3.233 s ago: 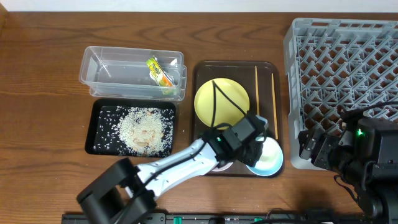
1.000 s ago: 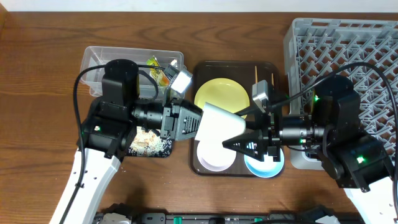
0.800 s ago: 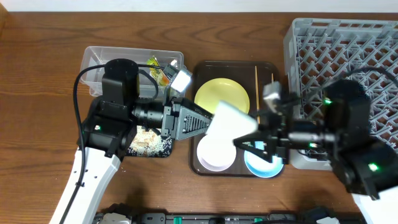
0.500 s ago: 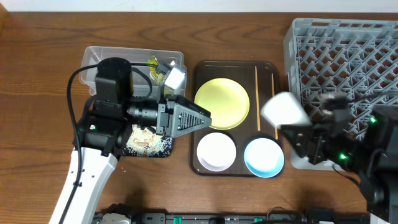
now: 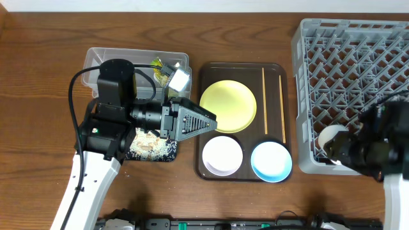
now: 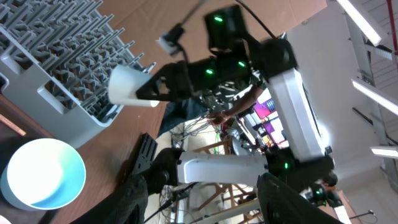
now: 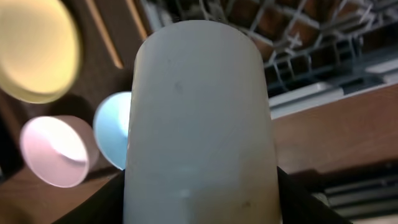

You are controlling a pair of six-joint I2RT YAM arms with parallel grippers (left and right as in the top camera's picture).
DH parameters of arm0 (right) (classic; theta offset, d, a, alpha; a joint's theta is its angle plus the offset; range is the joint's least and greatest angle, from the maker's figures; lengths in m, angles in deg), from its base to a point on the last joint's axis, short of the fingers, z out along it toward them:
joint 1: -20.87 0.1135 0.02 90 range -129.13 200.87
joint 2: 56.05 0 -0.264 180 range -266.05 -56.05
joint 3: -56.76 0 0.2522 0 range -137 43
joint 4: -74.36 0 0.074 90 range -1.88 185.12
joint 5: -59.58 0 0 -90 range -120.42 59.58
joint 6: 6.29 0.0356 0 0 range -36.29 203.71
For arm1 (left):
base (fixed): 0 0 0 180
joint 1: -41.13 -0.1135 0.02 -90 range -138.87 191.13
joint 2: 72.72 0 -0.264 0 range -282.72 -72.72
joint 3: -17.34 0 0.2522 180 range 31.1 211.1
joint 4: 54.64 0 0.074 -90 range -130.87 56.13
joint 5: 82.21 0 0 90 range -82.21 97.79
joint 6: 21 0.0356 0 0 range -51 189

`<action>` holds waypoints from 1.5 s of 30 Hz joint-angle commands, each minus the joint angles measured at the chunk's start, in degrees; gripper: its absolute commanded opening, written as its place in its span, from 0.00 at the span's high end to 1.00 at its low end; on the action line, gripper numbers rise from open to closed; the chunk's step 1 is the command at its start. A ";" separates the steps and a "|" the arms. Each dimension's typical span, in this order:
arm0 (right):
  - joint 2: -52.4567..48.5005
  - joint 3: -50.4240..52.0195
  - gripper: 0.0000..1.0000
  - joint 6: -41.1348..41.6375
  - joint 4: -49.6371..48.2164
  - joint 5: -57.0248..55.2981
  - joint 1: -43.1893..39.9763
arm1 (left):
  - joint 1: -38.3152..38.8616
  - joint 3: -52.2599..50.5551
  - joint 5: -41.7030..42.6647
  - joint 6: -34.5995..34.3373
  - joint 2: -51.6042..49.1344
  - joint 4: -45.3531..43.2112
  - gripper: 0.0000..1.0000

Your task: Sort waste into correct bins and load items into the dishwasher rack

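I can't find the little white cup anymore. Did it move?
Yes. The white cup went right, from over the brown tray to the near-left corner of the grey rack, held in the right gripper.

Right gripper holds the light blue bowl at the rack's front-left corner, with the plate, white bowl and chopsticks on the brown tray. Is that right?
No. The right gripper holds the small white cup, not the light blue bowl; that bowl sits on the brown tray beside the white bowl. The overhead view shows it; the rest stands.
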 commanded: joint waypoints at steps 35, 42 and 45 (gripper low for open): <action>8.00 -6.97 0.01 -12.63 -17.16 24.68 12.41 | -0.22 1.09 -42.21 -1.27 5.70 17.03 0.47; 8.87 -6.97 0.01 -12.63 -17.09 21.29 13.09 | -0.24 1.09 -72.04 6.05 13.97 26.91 0.40; 8.87 -6.97 0.01 -12.61 -16.44 21.29 13.09 | -0.24 1.09 -72.96 9.31 16.79 27.47 0.36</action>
